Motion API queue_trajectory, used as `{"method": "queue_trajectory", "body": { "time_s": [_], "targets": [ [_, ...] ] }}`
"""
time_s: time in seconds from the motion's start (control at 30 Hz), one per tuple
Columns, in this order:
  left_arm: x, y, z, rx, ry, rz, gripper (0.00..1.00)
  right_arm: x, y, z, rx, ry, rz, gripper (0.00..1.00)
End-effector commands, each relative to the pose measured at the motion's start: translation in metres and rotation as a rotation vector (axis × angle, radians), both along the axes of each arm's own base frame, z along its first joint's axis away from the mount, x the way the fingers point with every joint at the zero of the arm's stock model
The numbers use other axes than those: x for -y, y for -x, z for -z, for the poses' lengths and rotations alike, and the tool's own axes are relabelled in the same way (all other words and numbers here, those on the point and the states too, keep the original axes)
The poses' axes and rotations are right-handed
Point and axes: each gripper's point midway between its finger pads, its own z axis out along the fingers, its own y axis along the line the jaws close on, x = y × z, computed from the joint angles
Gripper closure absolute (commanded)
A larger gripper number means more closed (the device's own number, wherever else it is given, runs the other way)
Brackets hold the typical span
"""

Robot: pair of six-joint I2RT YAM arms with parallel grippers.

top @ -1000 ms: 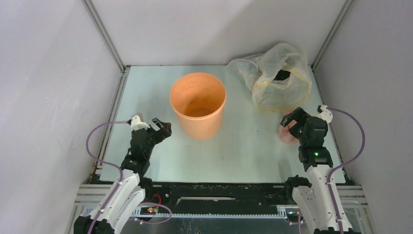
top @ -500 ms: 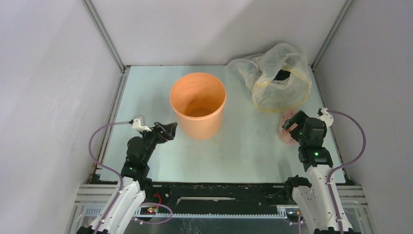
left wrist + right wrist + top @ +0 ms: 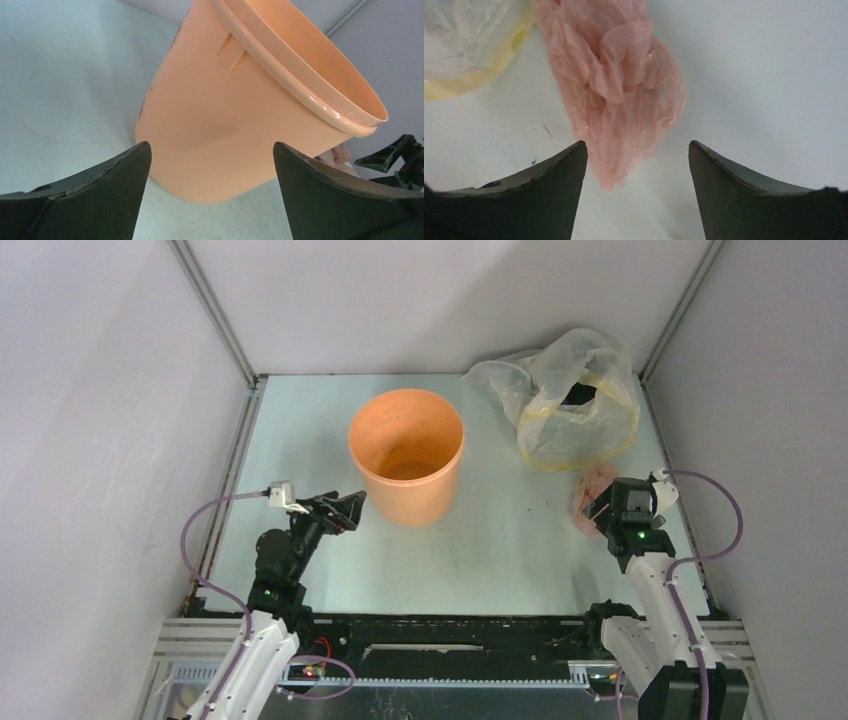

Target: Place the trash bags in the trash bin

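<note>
Right gripper [image 3: 636,150] spread wide, empty, and the pink bag [image 3: 619,90] lies on the desk [image 3: 764,75] right ahead, its tip between the jaws. Left gripper [image 3: 211,147] wide too, empty, bin [image 3: 225,110] just in front.

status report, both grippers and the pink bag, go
Right gripper open, poised over pink bag, not gripped. Left gripper open, facing orange bin. Yellowish bag close beside pink bag.
</note>
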Motion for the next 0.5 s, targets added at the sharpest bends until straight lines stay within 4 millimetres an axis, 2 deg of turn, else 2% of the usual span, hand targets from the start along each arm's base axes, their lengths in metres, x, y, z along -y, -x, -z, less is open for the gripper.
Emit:
{"method": "queue_trajectory", "body": {
  "time_s": [0.0, 0.13, 0.2, 0.3, 0.37, 0.4, 0.47],
  "targets": [
    [0.006, 0.002, -0.009, 0.048, -0.005, 0.034, 0.01, 0.016, -0.016, -0.003, 0.019, 0.039, 0.086, 0.24],
    [0.007, 0.002, -0.008, 0.043, -0.005, 0.041, 0.01, 0.018, -0.036, -0.002, 0.006, 0.039, 0.076, 0.26],
    [0.007, 0.002, -0.008, 0.043, -0.005, 0.041, 0.01, 0.015, -0.047, 0.003, -0.013, 0.030, 0.048, 0.31],
    [0.007, 0.002, -0.008, 0.041, -0.004, 0.040, 0.01, 0.019, -0.059, 0.005, -0.045, 0.049, 0.045, 0.45],
    [0.007, 0.002, -0.008, 0.041, -0.003, 0.041, 0.01, 0.022, -0.064, 0.006, -0.056, 0.060, 0.055, 0.48],
    [0.008, 0.002, -0.008, 0.041, -0.003, 0.042, 0.01, 0.021, -0.067, 0.005, -0.058, 0.062, 0.047, 0.60],
    [0.008, 0.001, -0.008, 0.041, -0.001, 0.044, 0.01, 0.018, -0.072, 0.003, -0.065, 0.057, 0.018, 0.94]
  ]
}}
